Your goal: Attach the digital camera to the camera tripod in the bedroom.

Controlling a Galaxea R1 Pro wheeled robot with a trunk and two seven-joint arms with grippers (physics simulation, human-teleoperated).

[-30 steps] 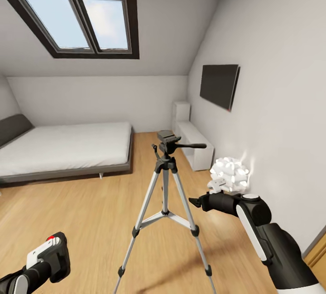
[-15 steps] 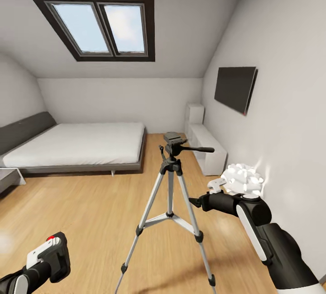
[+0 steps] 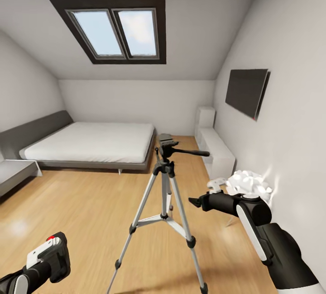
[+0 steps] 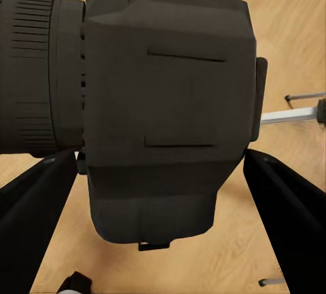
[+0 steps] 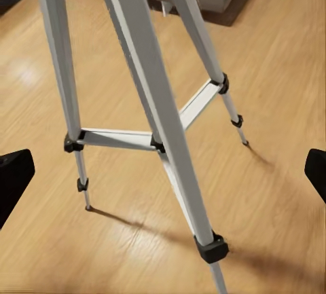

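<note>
The camera tripod (image 3: 164, 167) stands on the wood floor in the middle of the head view, silver legs spread, with its black head (image 3: 165, 141) bare and the pan handle pointing right. Low at the left, my left gripper (image 3: 47, 258) is shut on the digital camera (image 3: 61, 254), whose red button faces up. In the left wrist view the camera's black body (image 4: 163, 104) sits between the two fingers (image 4: 34, 229). My right gripper (image 3: 204, 194) hangs open just right of the tripod's legs. The right wrist view looks between the open fingertips (image 5: 13, 178) at the tripod's legs (image 5: 153, 117).
A grey bed (image 3: 90, 142) with a white mattress lies at the back left under a dark-framed skylight (image 3: 120, 31). On the right are a wall screen (image 3: 246, 90), a white low cabinet (image 3: 217, 149) and a white spiky ball lamp (image 3: 249, 184).
The whole head view has swung, so the room has slid to the right in the picture and more of the left wall shows. Both grippers keep their place and state.
</note>
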